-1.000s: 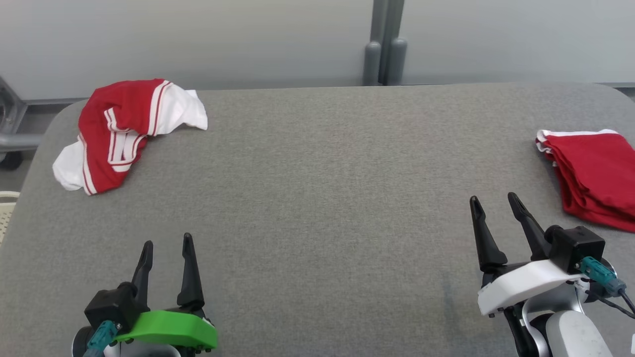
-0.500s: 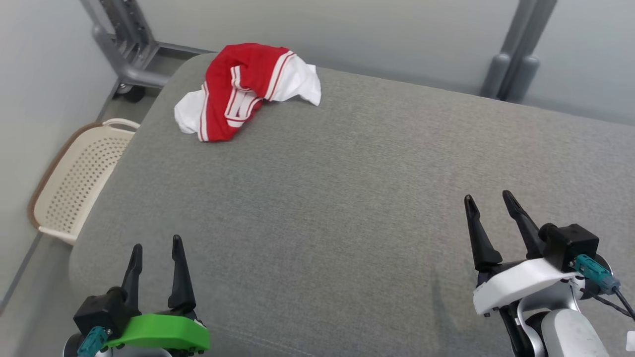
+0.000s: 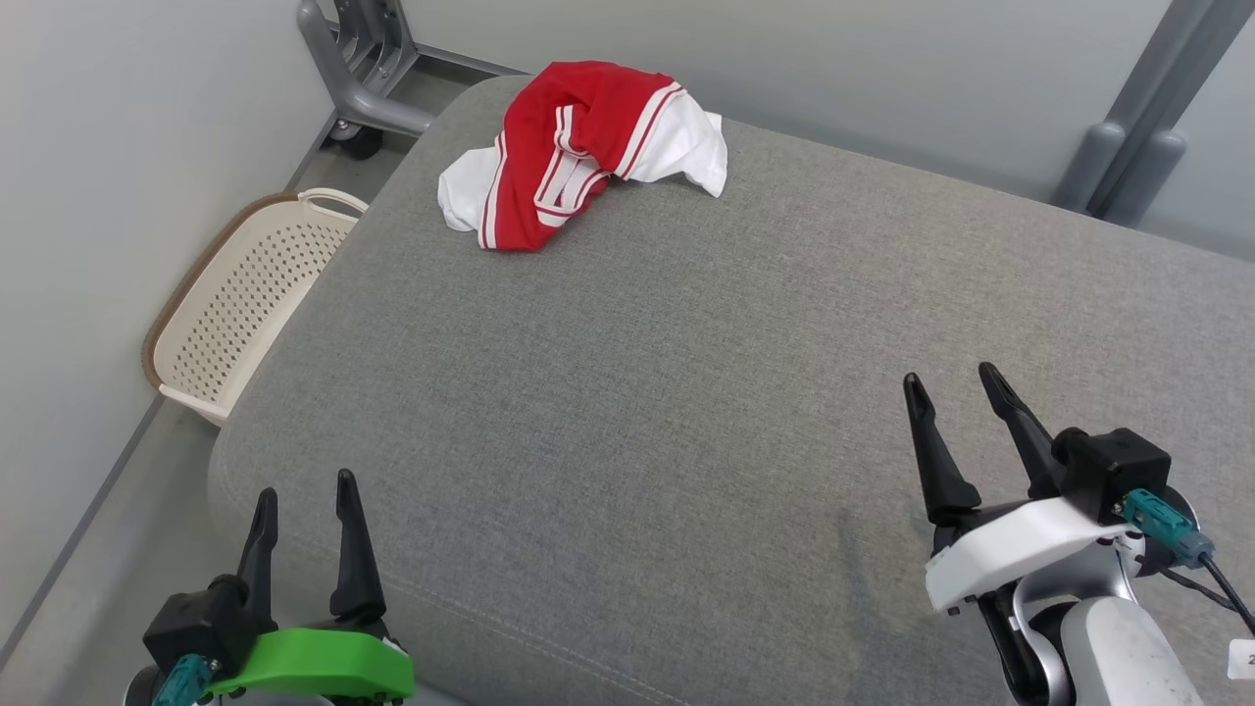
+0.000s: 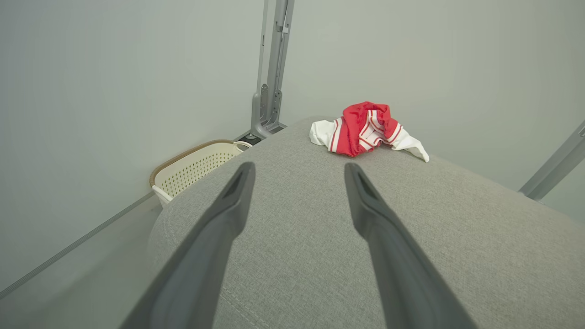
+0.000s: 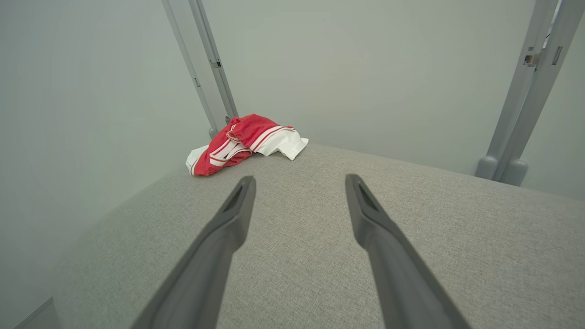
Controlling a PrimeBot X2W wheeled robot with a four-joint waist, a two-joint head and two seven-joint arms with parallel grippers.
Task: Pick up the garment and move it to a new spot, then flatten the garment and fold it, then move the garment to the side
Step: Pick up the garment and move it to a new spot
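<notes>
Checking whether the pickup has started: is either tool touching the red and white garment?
No, the garment lies crumpled at the table's far corner, apart from the left tool and the right tool.

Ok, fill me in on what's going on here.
Nothing is being handled yet. A crumpled red-and-white garment lies untouched at the far left corner of the grey padded table. The left gripper and right gripper both hover open and empty near the table's front edge, well short of it. A cream basket sits on the floor by the table's left side.
</notes>
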